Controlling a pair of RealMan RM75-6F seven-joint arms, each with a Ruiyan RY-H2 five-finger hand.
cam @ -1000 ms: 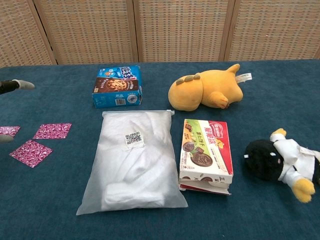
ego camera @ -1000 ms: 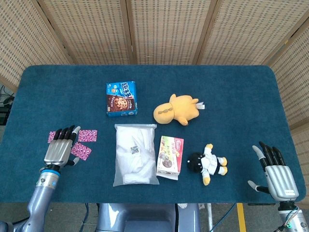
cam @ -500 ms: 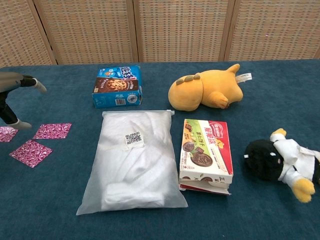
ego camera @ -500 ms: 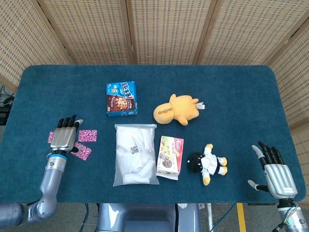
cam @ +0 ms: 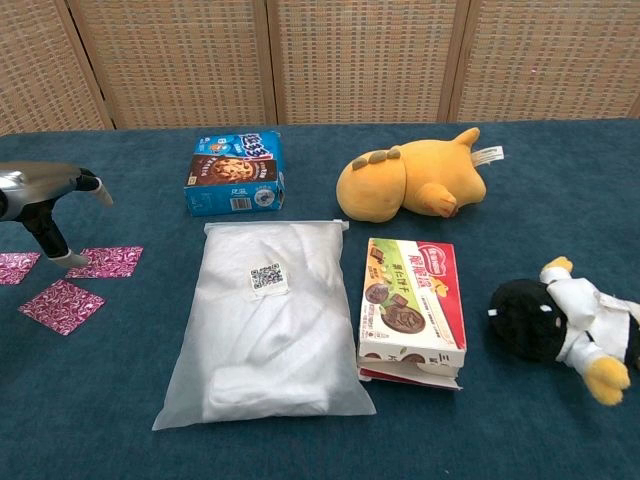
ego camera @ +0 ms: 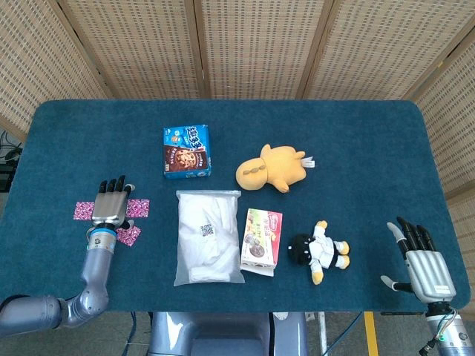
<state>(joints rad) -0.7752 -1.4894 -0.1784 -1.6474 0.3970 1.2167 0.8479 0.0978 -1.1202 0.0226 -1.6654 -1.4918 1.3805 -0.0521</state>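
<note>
My left hand (ego camera: pixel 111 202) hovers palm down over three pink patterned sachets (ego camera: pixel 137 208) at the left of the blue table, its fingers stretched out and holding nothing. In the chest view this left hand (cam: pixel 40 195) enters from the left edge. One fingertip (cam: pixel 70 259) comes down beside a sachet (cam: pixel 104 262); whether it touches is unclear. My right hand (ego camera: pixel 421 259) stands open at the front right corner, apart from everything. It is nearest the black-and-white plush (ego camera: pixel 319 251).
A blue cookie box (ego camera: pixel 187 151) lies mid-table at the back, with a yellow plush (ego camera: pixel 271 168) to its right. A white plastic bag (ego camera: pixel 208 236) and a red-and-green chocolate box (ego camera: pixel 262 239) lie side by side near the front. Woven screens stand behind the table.
My left hand has moved right and further onto the table, from the sachets' left side to above them. The right hand has barely shifted.
</note>
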